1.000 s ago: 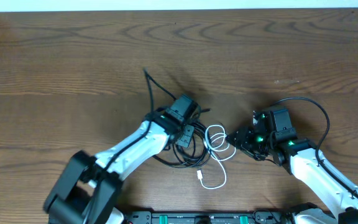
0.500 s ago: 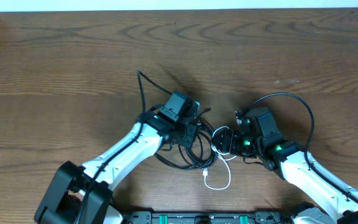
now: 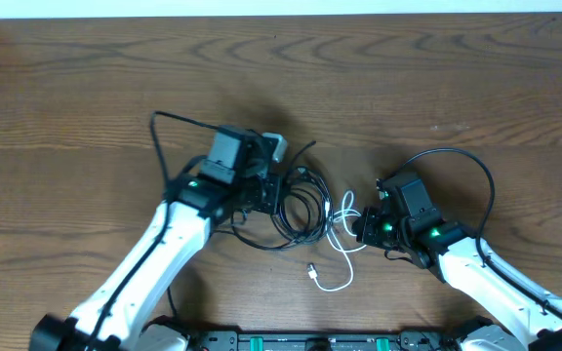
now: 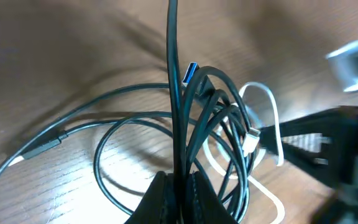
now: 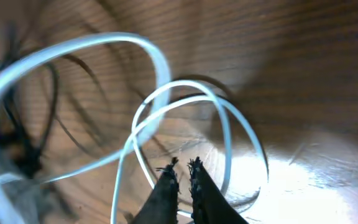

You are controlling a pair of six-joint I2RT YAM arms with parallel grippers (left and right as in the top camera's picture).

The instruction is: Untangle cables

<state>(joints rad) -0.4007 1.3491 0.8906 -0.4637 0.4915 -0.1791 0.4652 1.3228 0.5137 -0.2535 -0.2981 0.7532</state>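
Just then the left end effector (image 4: 178, 180) gripped the black cables (image 4: 197, 118) mid-worktop (image 3: 457, 78), likely to pull them off the white cable (image 5: 160, 62), beside which the right end effector (image 5: 180, 167) sat clenched.

Overhead: bright, sharp; soft shadows on table (image 3: 66, 78).
Left wrist: dim; black cables (image 4: 173, 93) sharp, right edge smeared.
Right wrist: white cable (image 5: 104, 37) blurred; table (image 5: 303, 168) glare.

Wooden table (image 3: 476, 78) bears tangled black cables (image 3: 299, 207); one white cable (image 3: 337, 230).
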